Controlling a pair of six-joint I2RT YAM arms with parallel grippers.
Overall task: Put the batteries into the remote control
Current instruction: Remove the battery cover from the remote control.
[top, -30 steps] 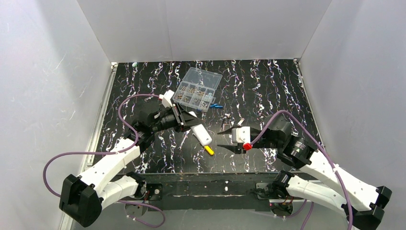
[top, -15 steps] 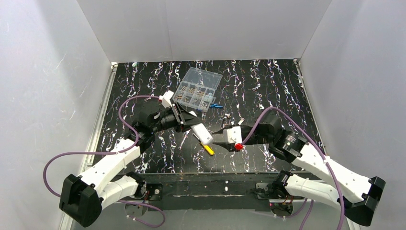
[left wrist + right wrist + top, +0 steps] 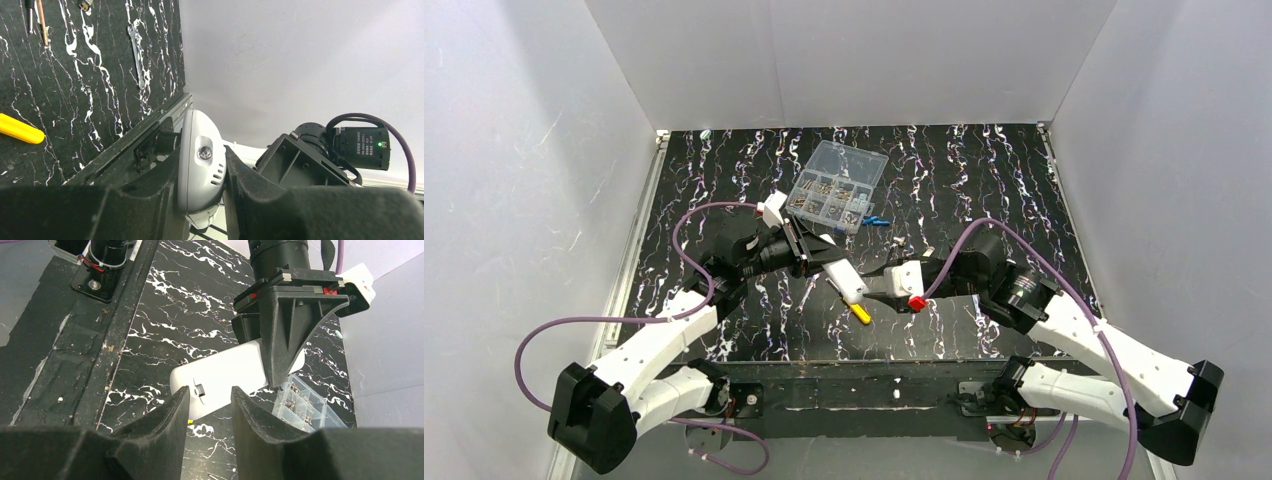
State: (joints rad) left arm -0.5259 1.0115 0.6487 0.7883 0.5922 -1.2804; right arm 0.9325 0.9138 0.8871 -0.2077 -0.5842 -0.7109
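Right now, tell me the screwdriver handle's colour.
Yellow; the screwdriver handle shows best in the left wrist view.

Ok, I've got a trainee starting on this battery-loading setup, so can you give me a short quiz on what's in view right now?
1. True or false: the left gripper is shut on the remote control.
2. What lies right beside the clear compartment box? A) the blue batteries B) a pair of scissors C) a red cup
3. Fill in: the right gripper, facing the remote's end, has its jaws ____.

Key: 1 true; 2 A; 3 open.
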